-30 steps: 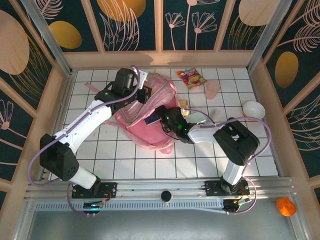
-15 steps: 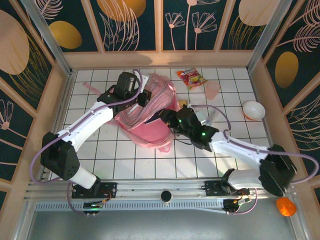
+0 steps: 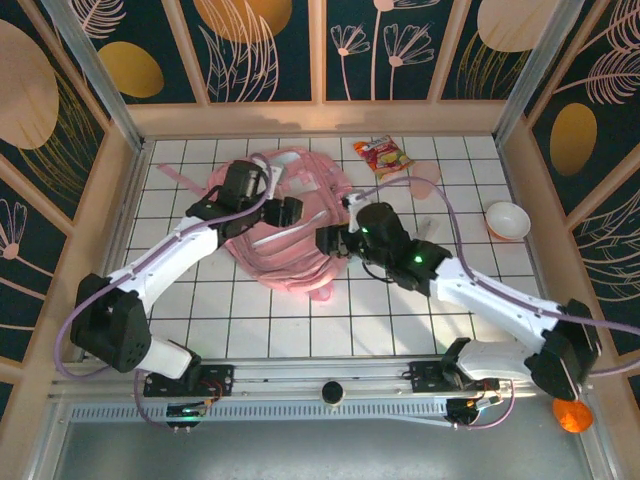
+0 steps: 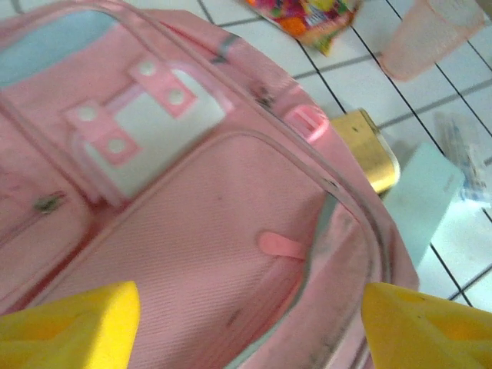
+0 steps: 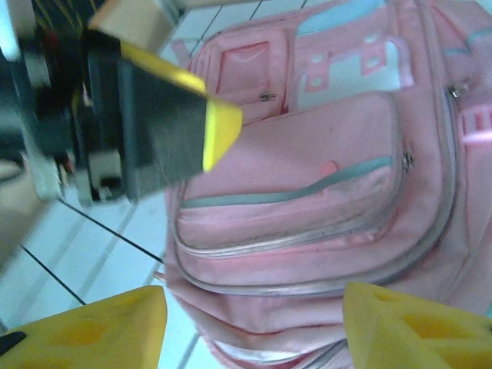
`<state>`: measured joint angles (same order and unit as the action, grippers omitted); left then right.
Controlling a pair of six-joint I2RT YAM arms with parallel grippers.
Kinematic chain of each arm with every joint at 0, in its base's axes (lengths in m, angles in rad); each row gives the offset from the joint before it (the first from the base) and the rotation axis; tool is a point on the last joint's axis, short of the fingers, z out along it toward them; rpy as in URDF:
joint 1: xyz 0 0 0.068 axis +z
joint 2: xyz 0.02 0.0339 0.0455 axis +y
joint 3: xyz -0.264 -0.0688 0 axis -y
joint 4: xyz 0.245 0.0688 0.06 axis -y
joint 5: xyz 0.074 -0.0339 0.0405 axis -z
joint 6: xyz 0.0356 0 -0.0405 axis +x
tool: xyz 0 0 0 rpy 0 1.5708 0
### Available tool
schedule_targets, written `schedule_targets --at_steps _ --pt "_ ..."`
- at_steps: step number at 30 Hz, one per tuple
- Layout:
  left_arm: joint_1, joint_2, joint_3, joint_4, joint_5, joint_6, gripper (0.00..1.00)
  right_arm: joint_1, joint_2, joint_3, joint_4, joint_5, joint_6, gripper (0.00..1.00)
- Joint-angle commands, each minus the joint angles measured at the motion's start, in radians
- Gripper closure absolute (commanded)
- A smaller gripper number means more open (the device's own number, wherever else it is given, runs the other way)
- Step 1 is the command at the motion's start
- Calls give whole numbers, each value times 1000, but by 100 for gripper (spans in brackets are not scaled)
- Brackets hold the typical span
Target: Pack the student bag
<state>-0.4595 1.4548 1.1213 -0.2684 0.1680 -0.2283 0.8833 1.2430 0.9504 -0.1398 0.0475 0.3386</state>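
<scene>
The student bag (image 3: 285,245) is a large soft pink backpack lying flat on the tiled table, front pockets up. In the left wrist view the student bag (image 4: 192,231) spreads under my left gripper (image 4: 250,330), whose jaws stand wide open over the front pocket's zip with nothing between them. My left gripper (image 3: 283,212) hovers over the bag's middle. My right gripper (image 3: 330,240) is at the bag's right edge. It is open too, and the student bag (image 5: 307,177) lies beyond my right gripper (image 5: 254,323). The left gripper's finger (image 5: 165,127) shows there above the bag.
A colourful snack packet (image 3: 383,155) and a pink cup (image 3: 425,180) lie behind the bag on the right. A white bowl (image 3: 507,220) sits far right. Beside the bag are a gold box (image 4: 369,150) and a pale blue card (image 4: 427,200). Wooden walls fence the table.
The bag, held up and open before, has dropped flat with its front pockets up. The right gripper has risen at the bag's right edge. The left gripper has lowered over it.
</scene>
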Motion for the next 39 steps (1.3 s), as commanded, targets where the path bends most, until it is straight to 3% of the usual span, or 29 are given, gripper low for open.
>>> schedule_targets --at_steps 1,9,18,19,23,24,26,28,32,39 --pt "91 -51 -47 24 5 -102 24 45 133 73 -78 -26 -354 34" --pt "298 -175 -214 79 75 -221 22 185 478 225 -78 -13 -667 23" --pt "335 -210 -277 104 88 -259 23 192 637 232 0 103 -780 22" --pt "335 -211 -281 108 87 -262 23 191 643 224 8 123 -791 25" --pt "341 -218 -291 112 89 -254 23 167 591 217 6 133 -813 66" --pt "344 -220 -292 110 95 -248 23 154 559 218 -4 104 -819 71" --pt "350 -227 -294 110 109 -227 24 116 482 235 -51 6 -841 90" --pt "355 -235 -294 112 130 -203 24 73 408 253 -99 -95 -885 99" --pt "363 -257 -297 119 187 -143 25 -27 300 299 -187 -324 -1015 100" --pt "364 -377 -429 300 287 -61 32 -179 300 461 -307 -479 -1108 100"
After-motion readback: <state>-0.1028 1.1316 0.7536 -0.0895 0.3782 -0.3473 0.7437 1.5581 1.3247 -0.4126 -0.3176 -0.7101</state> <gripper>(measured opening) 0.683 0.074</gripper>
